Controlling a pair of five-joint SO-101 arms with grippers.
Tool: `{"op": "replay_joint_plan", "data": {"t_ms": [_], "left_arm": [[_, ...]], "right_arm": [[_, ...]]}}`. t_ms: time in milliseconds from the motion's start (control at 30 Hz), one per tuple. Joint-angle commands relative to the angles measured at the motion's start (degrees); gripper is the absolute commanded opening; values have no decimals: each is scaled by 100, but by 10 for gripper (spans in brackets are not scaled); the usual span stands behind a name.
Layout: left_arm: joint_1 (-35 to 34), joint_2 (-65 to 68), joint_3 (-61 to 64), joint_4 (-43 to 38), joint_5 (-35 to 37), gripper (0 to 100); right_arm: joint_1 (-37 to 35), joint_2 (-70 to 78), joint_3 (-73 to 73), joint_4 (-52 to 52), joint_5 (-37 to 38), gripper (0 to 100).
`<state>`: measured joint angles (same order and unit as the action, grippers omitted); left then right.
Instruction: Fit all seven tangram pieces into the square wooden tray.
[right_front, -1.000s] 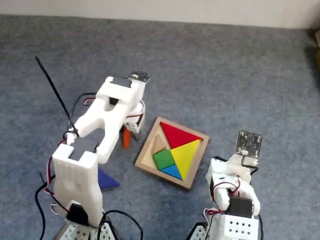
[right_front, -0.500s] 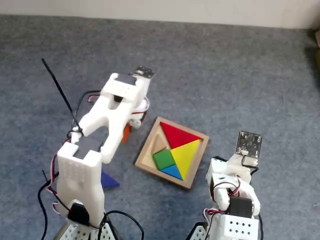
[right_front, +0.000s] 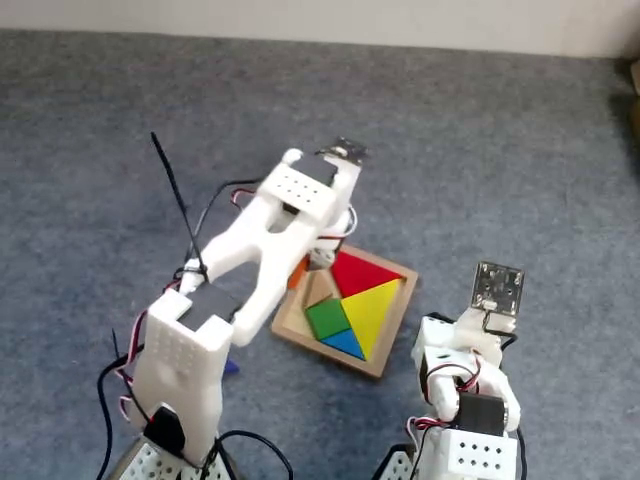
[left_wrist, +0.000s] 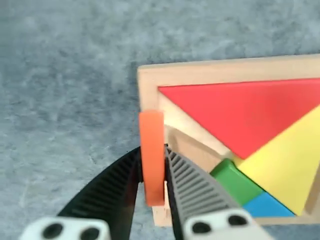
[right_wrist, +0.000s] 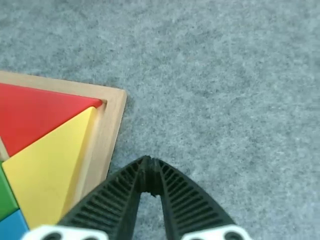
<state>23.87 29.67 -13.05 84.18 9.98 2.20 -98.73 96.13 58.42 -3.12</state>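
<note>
left jaws clamp orange piece (left_wrist: 151, 150) | edge-up, long axis along jaws, over tray (left_wrist: 225, 66) rim | right jaws closed, empty

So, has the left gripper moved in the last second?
Yes. In the high view the left gripper, holding the orange piece, swung from the carpet beside the tray to over the tray's left edge.

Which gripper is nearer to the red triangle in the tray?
Left. The left gripper holds the orange piece over the tray rim, right beside the red triangle; the right gripper sits shut over the carpet, off the tray corner.
</note>
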Motion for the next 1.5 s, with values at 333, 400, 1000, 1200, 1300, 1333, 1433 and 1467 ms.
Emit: {"op": "replay_joint_plan", "data": {"t_ms": [333,400,1000,1200,1300,1333,1433,1467], "left_arm": [[303,-48,681,-624,220,165],[286,-48,787,-721,220,168],[-110,-119,-576,396,185,172],[-242,-119,-743,554,176,172],[-338,-66,-716,527,167,172],[-374,-57,-699,527,167,172],[-426,-57,-690,527,167,172],[-426,-75,-699,545,167,171]], "right_arm": [[84,-57,567,22,-9,4],[84,-57,567,22,-9,4],[84,-57,567,22,-9,4],[84,-57,567,22,-9,4],[84,-57,567,22,-9,4],[84,-57,567,22,-9,4],[84,-57,567,22,-9,4],[84,-57,567,22,-9,4]]}}
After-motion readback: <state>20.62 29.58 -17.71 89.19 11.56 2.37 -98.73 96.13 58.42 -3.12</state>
